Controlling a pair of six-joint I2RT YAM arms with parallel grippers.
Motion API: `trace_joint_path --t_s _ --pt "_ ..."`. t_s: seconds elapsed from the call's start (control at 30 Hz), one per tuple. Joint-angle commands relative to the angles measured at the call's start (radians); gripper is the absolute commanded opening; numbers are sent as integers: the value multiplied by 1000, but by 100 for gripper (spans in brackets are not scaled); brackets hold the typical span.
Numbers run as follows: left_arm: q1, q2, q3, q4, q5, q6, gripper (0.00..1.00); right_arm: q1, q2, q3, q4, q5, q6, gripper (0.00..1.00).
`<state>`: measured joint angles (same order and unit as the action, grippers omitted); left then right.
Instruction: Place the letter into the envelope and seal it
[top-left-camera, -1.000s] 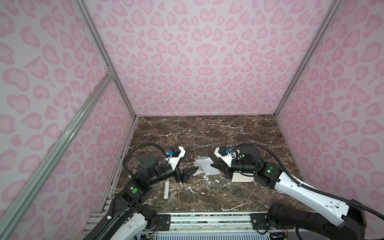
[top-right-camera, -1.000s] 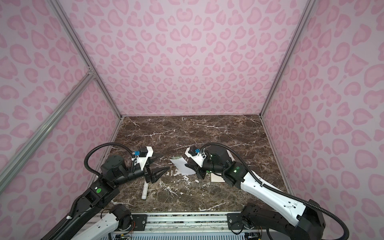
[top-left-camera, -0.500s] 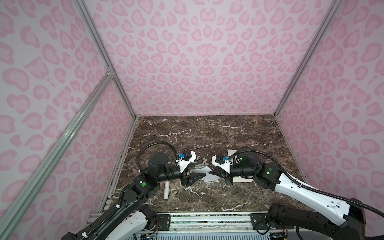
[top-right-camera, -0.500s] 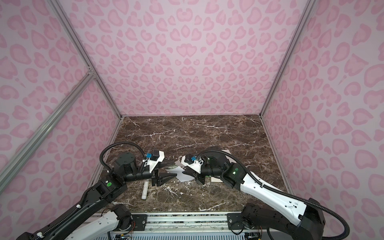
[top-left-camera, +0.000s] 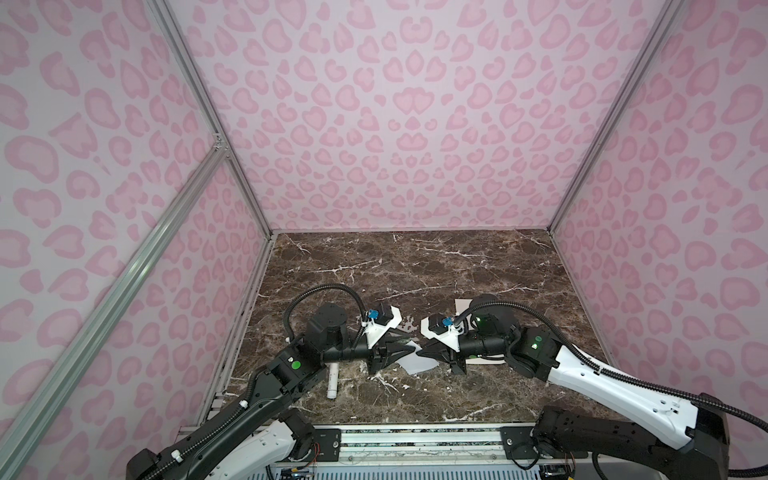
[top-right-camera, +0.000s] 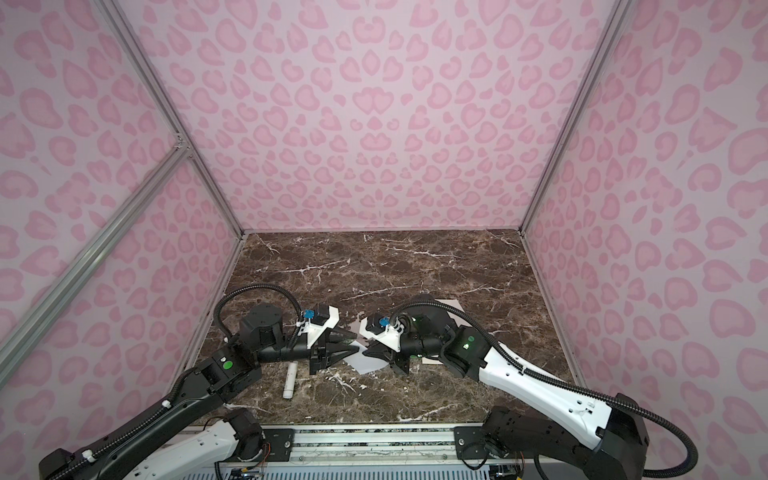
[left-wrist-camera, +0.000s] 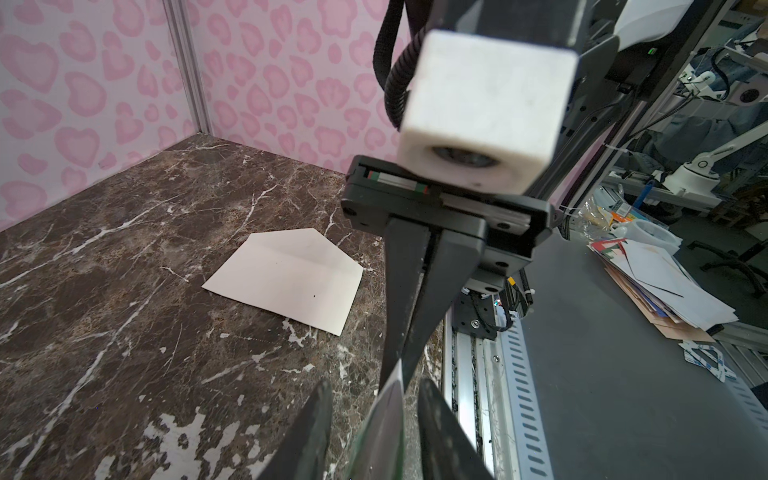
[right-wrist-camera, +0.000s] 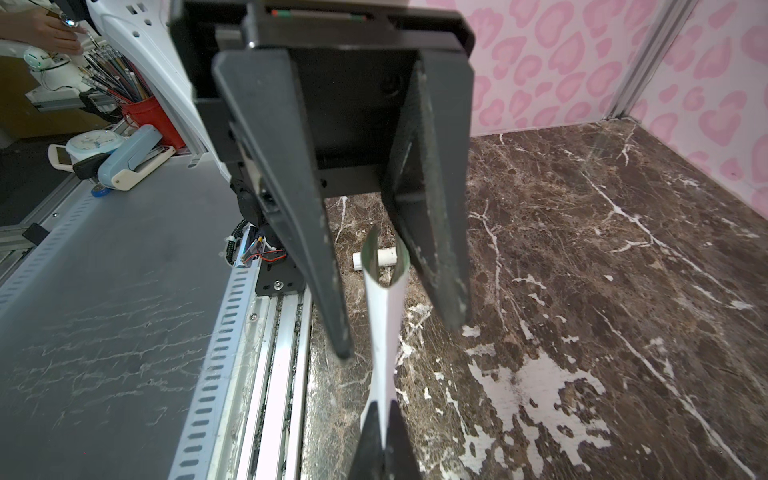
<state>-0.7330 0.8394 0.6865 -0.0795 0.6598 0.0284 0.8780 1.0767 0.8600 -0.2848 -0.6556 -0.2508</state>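
Far left, by the bench's (top-left-camera: 415, 270) left edge: white stick (top-left-camera: 333, 379), lying flat, out of play. Next along, left gripper (right-wrist-camera: 399, 338) open, jaws straddling the free end of the letter (right-wrist-camera: 384, 324), not yet pinching. Letter up off the bench, edge-on and bowed, mid-bench toward the front edge. Then right gripper (left-wrist-camera: 398, 368), clamped tight on the letter's other end. Further right, the envelope (left-wrist-camera: 286, 282) flat on the bench, flap open, partly under the right arm in both top views.

Looks like a handover. To do it well: close squarely on the flat faces, well in from the corner. Squeeze gently to avoid deepening the bow. Keep the right-hand pinch until sure of the new hold.

Against a second ago: left gripper no longer back near the stick with jaws wide, now up at the letter and narrower. Right-hand pinch unchanged, letter carried slightly toward the front edge.
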Motion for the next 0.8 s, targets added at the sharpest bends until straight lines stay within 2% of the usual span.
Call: trace_joint_path --t_s 0.0,0.07,0.2,0.23,0.3,0.37,0.43,0.57,0.77 --pt "-3 9 2 39 30 6 30 6 8 6 -5 -12 1 0" --pt "-5 16 2 39 39 1 24 7 14 8 -8 -13 4 0" --pt "-9 33 2 47 49 -8 5 8 27 19 -25 -30 9 0" --pt "-11 38 1 53 45 -12 4 9 28 20 -25 -37 13 0" --pt "-12 44 -13 78 32 -24 4 8 32 20 -24 -52 21 6" --pt "-14 43 -25 97 20 -27 4 7 33 20 -21 -68 31 21" --pt "-17 35 -34 100 6 -19 4 9 32 20 -12 -82 42 28" --pt "-23 11 -42 94 -6 -1 4 6 32 26 8 -106 59 29" --pt "-33 -3 -35 67 -11 20 4 -1 72 52 25 -134 75 21"
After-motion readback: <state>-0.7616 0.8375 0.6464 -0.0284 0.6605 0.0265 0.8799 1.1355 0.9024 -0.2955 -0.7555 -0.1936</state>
